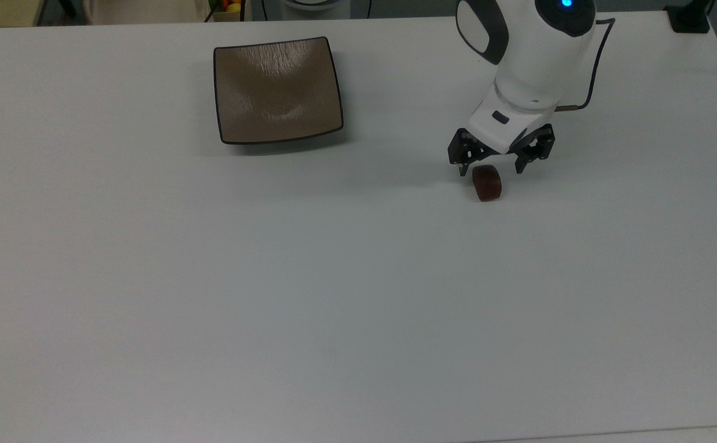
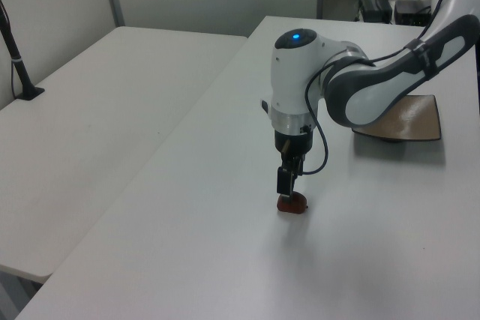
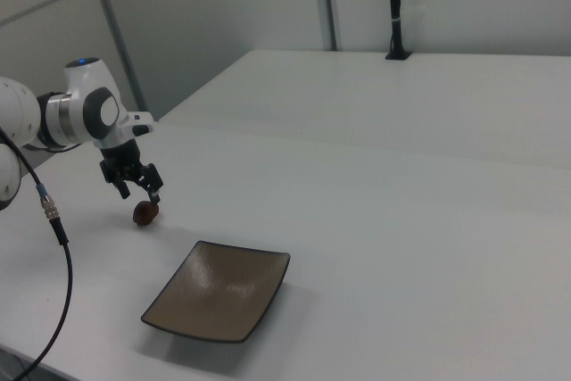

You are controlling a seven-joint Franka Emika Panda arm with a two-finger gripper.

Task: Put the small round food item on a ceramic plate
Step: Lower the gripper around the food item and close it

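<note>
The small round food item [image 1: 487, 183] is a dark reddish-brown glossy lump lying on the white table, to the top view's right of centre. My gripper [image 1: 491, 170] hangs low right over it, open, with one fingertip on each side of its far end. In the left view the gripper [image 2: 286, 185] reaches down to just above the food item [image 2: 292, 204]. The right view has the gripper [image 3: 141, 194] over the food item [image 3: 145, 213]. The ceramic plate [image 1: 277, 89], square and taupe-brown with a dark rim, sits empty to the top view's upper left. My arm partly hides the plate [image 2: 412, 121] in the left view.
A second white table [image 2: 97, 125] adjoins on the left view's left, with a black post [image 2: 19, 65] standing on it. A black mount [image 1: 689, 18] sits at the table's corner in the top view's upper right. A cable [image 3: 49, 211] trails from my arm.
</note>
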